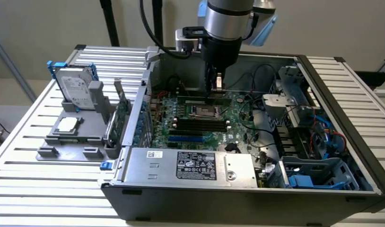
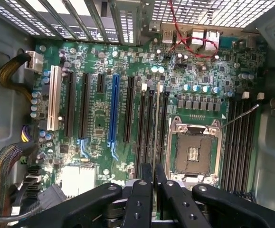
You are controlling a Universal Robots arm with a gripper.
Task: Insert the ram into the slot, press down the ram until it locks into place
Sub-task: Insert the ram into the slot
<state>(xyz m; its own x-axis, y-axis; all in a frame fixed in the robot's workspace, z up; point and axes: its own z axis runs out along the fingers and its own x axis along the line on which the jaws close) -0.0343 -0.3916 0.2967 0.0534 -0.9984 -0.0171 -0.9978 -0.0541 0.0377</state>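
My gripper [image 1: 216, 89] reaches down inside the open computer case [image 1: 243, 194], shut on the ram [image 1: 202, 100], a thin green stick held on its long edge. In the wrist view the ram [image 2: 156, 128] runs edge-on away from between my two black fingers [image 2: 144, 199]. It lies along the black memory slots [image 2: 149, 123] with light end clips, just beside the CPU socket [image 2: 194, 147]. The slot directly under it is hidden by the stick, so its depth cannot be told. More parallel black slots [image 2: 237, 142] lie on the socket's other side [image 1: 199, 125].
A blue slot [image 2: 113, 109] and black expansion slots sit further along the motherboard. Braided cables [image 2: 4, 166] and red wires [image 2: 189, 38] border the board. Outside the case a larger green card [image 1: 122, 113] and a hard drive [image 1: 75, 90] stand in a grey holder.
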